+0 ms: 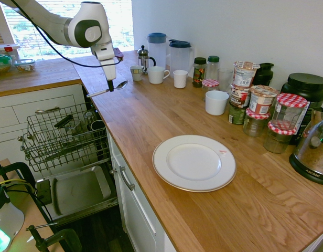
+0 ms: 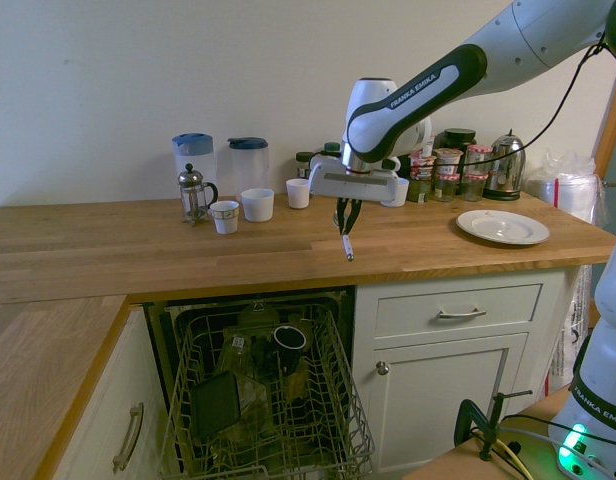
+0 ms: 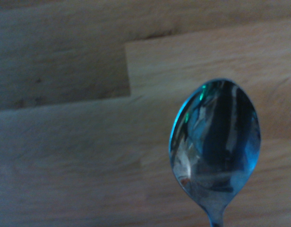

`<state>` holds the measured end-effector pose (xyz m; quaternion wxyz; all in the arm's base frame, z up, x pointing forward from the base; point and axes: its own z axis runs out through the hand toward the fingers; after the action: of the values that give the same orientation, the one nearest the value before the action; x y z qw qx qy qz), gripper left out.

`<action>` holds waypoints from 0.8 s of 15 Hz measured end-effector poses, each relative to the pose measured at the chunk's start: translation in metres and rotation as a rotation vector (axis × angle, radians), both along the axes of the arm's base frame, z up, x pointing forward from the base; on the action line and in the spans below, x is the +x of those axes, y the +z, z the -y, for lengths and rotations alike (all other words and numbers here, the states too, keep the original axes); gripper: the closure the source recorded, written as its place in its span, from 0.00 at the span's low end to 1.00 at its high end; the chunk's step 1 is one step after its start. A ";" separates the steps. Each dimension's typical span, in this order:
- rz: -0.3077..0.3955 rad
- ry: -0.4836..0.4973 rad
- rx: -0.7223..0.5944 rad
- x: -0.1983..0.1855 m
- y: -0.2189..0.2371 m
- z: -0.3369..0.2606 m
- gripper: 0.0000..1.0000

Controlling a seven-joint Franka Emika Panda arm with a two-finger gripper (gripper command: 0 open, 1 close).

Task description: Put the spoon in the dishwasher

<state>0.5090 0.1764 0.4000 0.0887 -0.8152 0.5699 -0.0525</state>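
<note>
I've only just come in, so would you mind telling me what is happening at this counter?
The robot arm is holding a metal spoon in its closed jaws, above the wooden counter near the edge on the dishwasher side. The dishwasher is open with its rack pulled out, and a few items are already in it. The spoon is not in the rack yet; it presumably goes there next.

The arm (image 2: 418,112) is white with rounded joints; a black band near the elbow bears white FRANKA EMIKA lettering. The gripper (image 2: 349,217) has black fingers.
</note>
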 end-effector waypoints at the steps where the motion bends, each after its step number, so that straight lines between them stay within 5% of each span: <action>1: 0.002 -0.001 0.013 -0.009 -0.006 -0.016 1.00; 12: -0.025 0.057 0.018 -0.089 -0.057 -0.107 1.00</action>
<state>0.4201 0.2837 0.3435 0.0903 -0.8308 0.5481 -0.0345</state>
